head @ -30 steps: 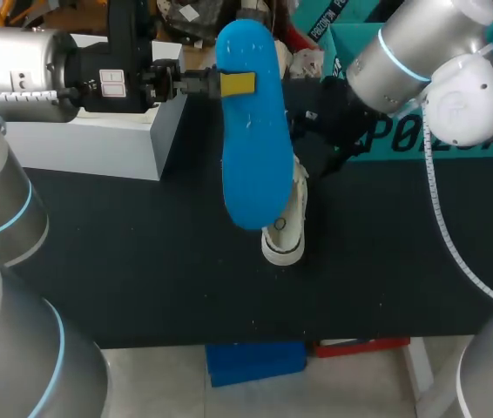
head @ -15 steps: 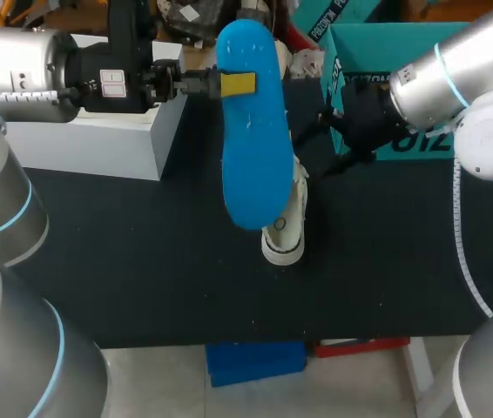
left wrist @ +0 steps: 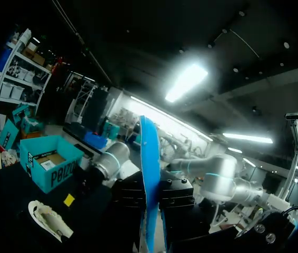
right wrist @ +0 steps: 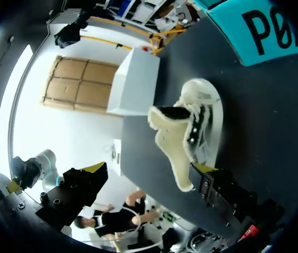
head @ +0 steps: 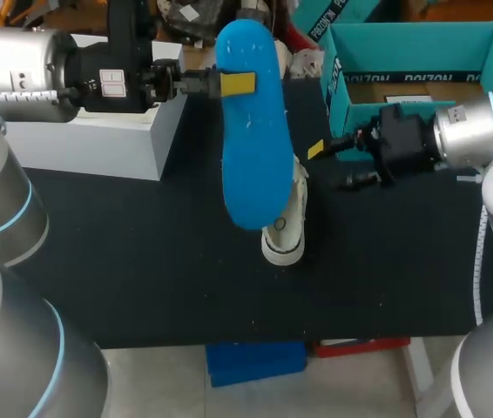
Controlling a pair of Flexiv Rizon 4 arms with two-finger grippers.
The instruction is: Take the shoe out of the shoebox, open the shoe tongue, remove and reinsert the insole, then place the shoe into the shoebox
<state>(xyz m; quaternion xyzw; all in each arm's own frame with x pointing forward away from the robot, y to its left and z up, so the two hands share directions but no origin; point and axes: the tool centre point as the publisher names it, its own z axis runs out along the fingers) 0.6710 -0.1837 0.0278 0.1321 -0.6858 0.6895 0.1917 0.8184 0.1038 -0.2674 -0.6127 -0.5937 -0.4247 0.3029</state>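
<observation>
My left gripper point(head: 222, 84) is shut on the edge of a blue insole point(head: 251, 131) and holds it up above the table. In the left wrist view the insole point(left wrist: 150, 174) stands edge-on between the fingers. Under it on the black table lies the white shoe point(head: 287, 228), partly hidden by the insole. My right gripper point(head: 330, 165) is open just right of the shoe and points at it. In the right wrist view the shoe point(right wrist: 194, 124) lies ahead of the open fingers point(right wrist: 95, 169), its mouth gaping. The teal shoebox point(head: 344, 52) stands open at the back right.
A white box point(head: 90, 144) stands at the back left of the table point(head: 142, 261), under my left arm. In the left wrist view the shoe point(left wrist: 49, 220) lies on the dark table before the teal shoebox point(left wrist: 46, 164).
My right arm has drawn back to the right, uncovering the shoebox, and its open gripper now points at the shoe. The left arm and the insole have not moved.
</observation>
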